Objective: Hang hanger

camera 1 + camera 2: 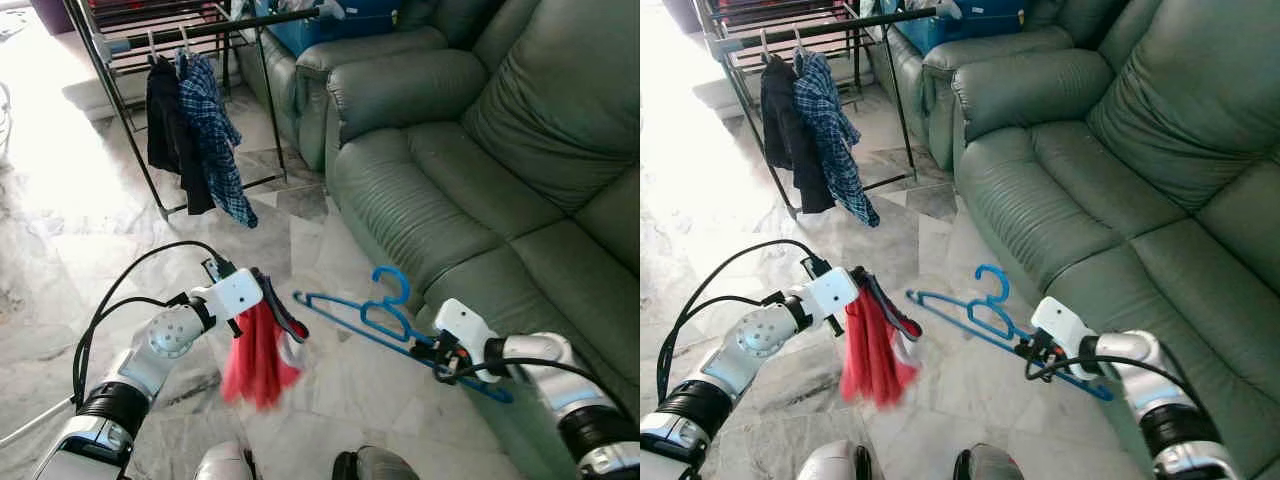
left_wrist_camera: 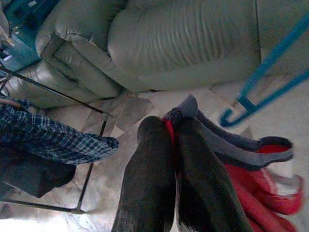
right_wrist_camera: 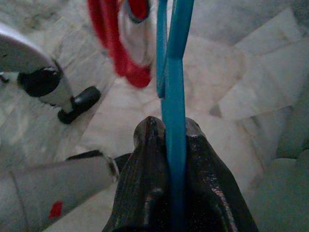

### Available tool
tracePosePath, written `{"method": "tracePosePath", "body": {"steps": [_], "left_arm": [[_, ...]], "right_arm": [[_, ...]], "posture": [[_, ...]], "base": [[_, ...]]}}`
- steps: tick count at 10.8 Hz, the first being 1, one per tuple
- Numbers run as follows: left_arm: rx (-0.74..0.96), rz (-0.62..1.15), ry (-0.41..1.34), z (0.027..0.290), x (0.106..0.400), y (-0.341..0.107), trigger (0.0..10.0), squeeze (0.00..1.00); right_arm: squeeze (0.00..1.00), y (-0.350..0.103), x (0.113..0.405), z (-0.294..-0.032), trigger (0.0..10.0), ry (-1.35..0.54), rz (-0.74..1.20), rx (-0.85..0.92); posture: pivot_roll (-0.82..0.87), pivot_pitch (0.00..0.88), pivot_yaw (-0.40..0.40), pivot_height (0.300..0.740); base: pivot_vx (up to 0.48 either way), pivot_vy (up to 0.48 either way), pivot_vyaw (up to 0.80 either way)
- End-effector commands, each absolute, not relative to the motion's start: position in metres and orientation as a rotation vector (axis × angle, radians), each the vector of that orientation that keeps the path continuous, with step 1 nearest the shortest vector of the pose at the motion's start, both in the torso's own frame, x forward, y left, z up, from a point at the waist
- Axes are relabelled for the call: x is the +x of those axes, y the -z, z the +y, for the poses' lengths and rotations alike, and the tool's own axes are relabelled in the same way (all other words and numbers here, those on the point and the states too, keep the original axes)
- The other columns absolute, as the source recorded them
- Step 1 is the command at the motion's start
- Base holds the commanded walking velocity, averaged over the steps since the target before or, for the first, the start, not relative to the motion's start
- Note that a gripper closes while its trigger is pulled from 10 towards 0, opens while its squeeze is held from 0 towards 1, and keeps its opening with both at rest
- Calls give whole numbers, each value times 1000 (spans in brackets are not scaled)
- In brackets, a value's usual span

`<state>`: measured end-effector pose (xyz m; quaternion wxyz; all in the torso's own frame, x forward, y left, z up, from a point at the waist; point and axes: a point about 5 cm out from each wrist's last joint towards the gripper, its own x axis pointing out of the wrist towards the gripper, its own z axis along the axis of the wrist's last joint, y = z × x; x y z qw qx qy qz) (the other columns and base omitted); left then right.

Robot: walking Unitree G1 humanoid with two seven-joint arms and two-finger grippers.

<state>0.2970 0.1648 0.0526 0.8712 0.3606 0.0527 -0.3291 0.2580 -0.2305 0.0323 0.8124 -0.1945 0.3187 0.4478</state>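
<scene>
Fingers of the right gripper (image 3: pixel 168 133) pinch the blue hanger (image 1: pixel 385 322) low beside the sofa (image 1: pixel 480 150), left gripper (image 2: pixel 173 126) clamps a red garment (image 1: pixel 258 358); looks like step of bringing the two together, next needs getting the garment onto the hanger.

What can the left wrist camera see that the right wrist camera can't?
Left wrist view alone: the left gripper shut on the red garment's collar, the hanging plaid shirt, the drying rack's leg and the green sofa arm.

Right wrist view alone: the right gripper shut on the hanger, plus the robot's grey legs.

Both: the blue hanger, the red garment and the marble floor.
</scene>
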Motion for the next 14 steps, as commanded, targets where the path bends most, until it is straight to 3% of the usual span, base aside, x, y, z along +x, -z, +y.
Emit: {"method": "tracePosePath", "body": {"steps": [1,8,14], "left_arm": [[774,107,684,166,298,-53,10000,0],[775,104,696,162,298,-52,10000,0],[678,41,783,145,291,-67,10000,0]], "right_arm": [[0,-36,256,-233,10000,-998,701,-445],[0,-36,248,-237,10000,-1054,762,-474],[0,-36,257,-222,10000,-1046,696,-459]], "posture": [[-14,56,-42,740],[-16,55,-40,740],[-2,57,-39,740]], "base": [[0,0,0],[0,0,0],[0,0,0]]}}
